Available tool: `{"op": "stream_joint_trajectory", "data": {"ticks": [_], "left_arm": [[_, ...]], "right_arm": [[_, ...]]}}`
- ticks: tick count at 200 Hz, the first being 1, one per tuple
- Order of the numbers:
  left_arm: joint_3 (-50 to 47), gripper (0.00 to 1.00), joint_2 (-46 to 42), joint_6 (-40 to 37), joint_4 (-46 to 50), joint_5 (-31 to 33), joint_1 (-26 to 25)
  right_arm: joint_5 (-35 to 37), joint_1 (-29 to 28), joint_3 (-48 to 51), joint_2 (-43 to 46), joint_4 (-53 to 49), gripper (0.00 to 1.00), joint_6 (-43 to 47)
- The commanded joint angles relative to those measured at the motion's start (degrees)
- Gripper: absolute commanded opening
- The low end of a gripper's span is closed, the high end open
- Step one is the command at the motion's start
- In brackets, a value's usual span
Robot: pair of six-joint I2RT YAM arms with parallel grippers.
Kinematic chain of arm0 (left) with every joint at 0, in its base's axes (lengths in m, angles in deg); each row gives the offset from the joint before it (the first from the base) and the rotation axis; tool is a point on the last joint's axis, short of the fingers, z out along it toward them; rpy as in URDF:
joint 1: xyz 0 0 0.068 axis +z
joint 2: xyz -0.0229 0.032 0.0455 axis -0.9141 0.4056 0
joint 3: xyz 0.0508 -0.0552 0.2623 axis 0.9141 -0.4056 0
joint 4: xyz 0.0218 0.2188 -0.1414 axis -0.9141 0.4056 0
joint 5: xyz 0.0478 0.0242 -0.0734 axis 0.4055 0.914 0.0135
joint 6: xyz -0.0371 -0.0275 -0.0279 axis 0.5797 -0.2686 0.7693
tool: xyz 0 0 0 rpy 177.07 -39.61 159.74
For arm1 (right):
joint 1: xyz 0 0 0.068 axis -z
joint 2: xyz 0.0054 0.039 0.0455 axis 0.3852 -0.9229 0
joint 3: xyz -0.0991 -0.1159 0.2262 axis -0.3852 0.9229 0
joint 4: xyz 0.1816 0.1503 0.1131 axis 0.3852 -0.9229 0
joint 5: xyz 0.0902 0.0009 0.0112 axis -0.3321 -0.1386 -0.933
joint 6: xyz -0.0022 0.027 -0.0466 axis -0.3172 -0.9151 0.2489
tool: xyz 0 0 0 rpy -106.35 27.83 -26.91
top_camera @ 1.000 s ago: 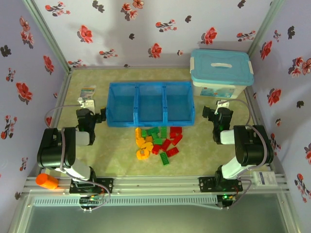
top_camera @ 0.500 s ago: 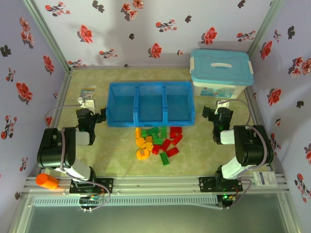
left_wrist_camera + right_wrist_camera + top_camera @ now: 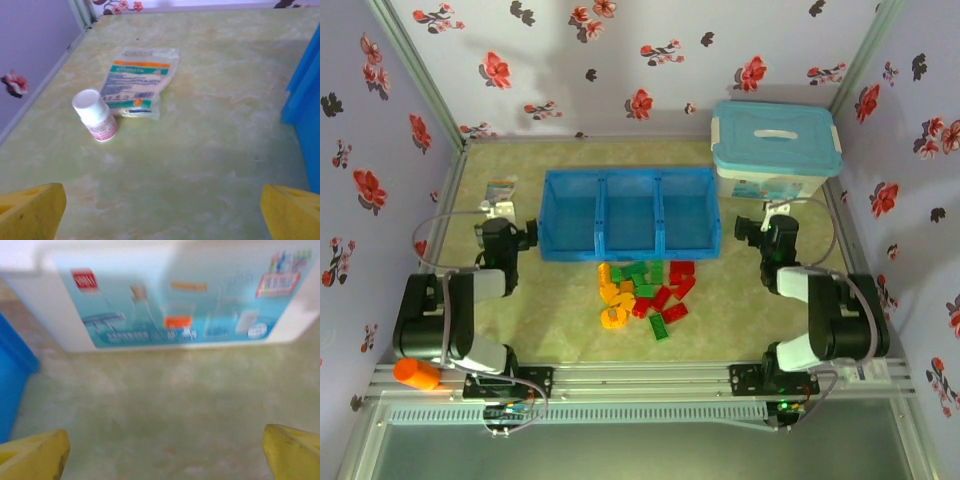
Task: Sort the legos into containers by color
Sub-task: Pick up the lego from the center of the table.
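Left jaws: wide open and holding nothing. The yellow fingertips [image 3: 31,210] sit at the two bottom corners of the left wrist view, with bare bench [image 3: 200,150] between them.
Right jaws: wide open too, and empty. The right wrist view is blurry, so I think this arm is moving.
What changed: both arms have moved a little since a moment ago. The left arm [image 3: 450,310] has reached a bit further back, beside the left end of the blue tray [image 3: 628,176]. The right arm [image 3: 830,310] has stretched toward the white box [image 3: 777,135]. The legos [image 3: 642,292] have not moved.
What that means: I think the job is only starting. No brick is picked up yet, and all three parts of the tray look empty.
Legos: a mixed pile of red, green and yellow-orange bricks on the bench. It lies just in front of the tray, between the two arms.
Where the jaws point: both point away from the pile, so each arm probably has to turn inward first.
Other things: a small white bottle [image 3: 95,115] and a flat packet [image 3: 137,80] lie touching each other, left of the tray. An orange thing [image 3: 417,372] sits at the near left edge.
In the way: the bricks lie close together, so grabbing just one may bump the others.
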Motion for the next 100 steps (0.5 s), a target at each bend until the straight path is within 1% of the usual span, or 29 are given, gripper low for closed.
{"op": "stream_joint_trajectory", "data": {"ticks": [1,11,17,20,27,33,37,40,51,61,70,79,86,100], "left_arm": [[9.6,1.0,-5.4,3.1,15.0,10.1,-1.6],[13.0,1.0,-7.2,4.6,20.5,10.5,-2.1],[15.2,1.0,-8.2,6.4,24.4,10.5,-2.4],[16.3,1.0,-8.7,7.3,26.5,10.5,-2.6],[18.6,1.0,-9.7,9.6,31.4,10.1,-3.1],[20.6,1.0,-10.6,11.1,34.9,8.8,-3.5],[21.5,1.0,-11.2,12.0,36.7,7.9,-3.9],[22.2,1.0,-11.7,12.8,38.5,7.2,-4.2],[24.3,1.0,-13.0,14.4,43.8,5.3,-5.5],[27.3,1.0,-12.9,17.0,50.9,5.3,-6.2],[30.1,1.0,-12.5,18.5,57.3,5.3,-7.0],[31.4,1.0,-12.9,19.2,61.1,4.5,-8.5],[31.6,1.0,-13.5,18.9,63.4,3.7,-10.6],[31.8,1.0,-15.2,19.7,67.9,4.1,-15.5]], "right_arm": [[-2.2,-4.1,-6.3,8.0,-10.6,0.99,4.8],[-1.6,-6.0,-8.1,10.6,-13.4,0.99,4.6],[-1.2,-6.2,-9.4,11.5,-15.6,0.99,1.4],[-0.1,-6.2,-10.3,11.8,-17.4,0.99,-3.0],[3.5,-5.8,-13.6,12.9,-27.1,0.99,-13.2],[5.5,-5.4,-16.6,13.3,-36.9,0.99,-18.6],[7.4,-5.3,-17.4,13.4,-39.7,0.99,-21.9],[7.4,-5.1,-17.9,13.3,-41.1,0.99,-23.5],[-0.7,-4.0,-18.3,13.2,-41.6,0.99,-23.8],[-4.5,-4.3,-18.6,13.5,-41.9,0.99,-23.9],[-4.7,-5.5,-19.0,13.9,-42.8,0.99,-24.1],[-3.0,-7.0,-19.9,14.5,-45.0,0.99,-24.2],[-2.4,-7.9,-20.4,15.0,-46.5,0.99,-24.1],[0.4,-9.5,-20.5,16.6,-48.5,0.99,-25.1]]}}
